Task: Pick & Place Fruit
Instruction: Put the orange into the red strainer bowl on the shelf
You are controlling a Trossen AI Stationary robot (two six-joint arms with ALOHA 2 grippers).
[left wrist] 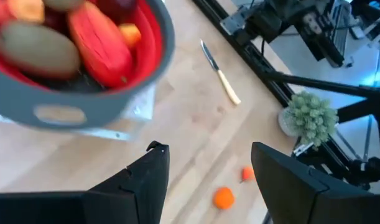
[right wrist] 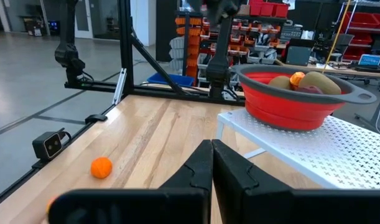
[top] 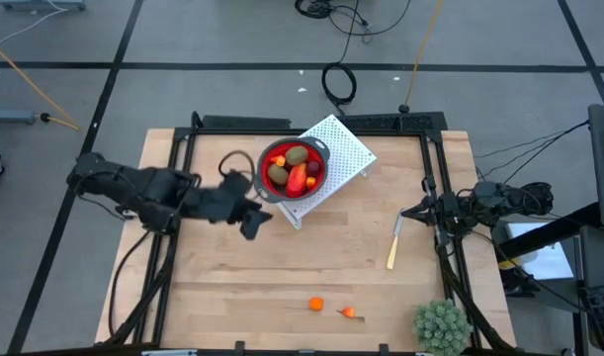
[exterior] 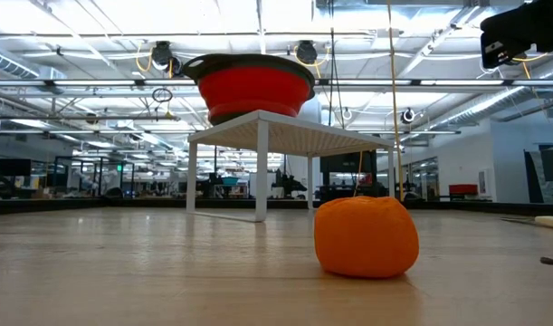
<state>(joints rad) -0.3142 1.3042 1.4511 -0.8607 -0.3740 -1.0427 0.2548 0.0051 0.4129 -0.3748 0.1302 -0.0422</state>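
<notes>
Holding most fruit (top: 296, 170) already, the red colander (top: 266, 158) sits on the white rack (top: 346, 148); two orange pieces (top: 316, 304) remain near. Left gripper (top: 250, 223) gapes empty beside it; right gripper (right wrist: 210, 163) idles closed, far right.

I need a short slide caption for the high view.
Left gripper open beside the fruit-filled red bowl; two orange pieces remain.

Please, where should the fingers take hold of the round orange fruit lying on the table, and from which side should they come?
Probably from straight above, closing across the widest middle of the orange fruit. It is a small ball resting alone on the bare table, with clear space around it; only a smaller orange piece lies nearby. The open left gripper looks nearest.
</notes>
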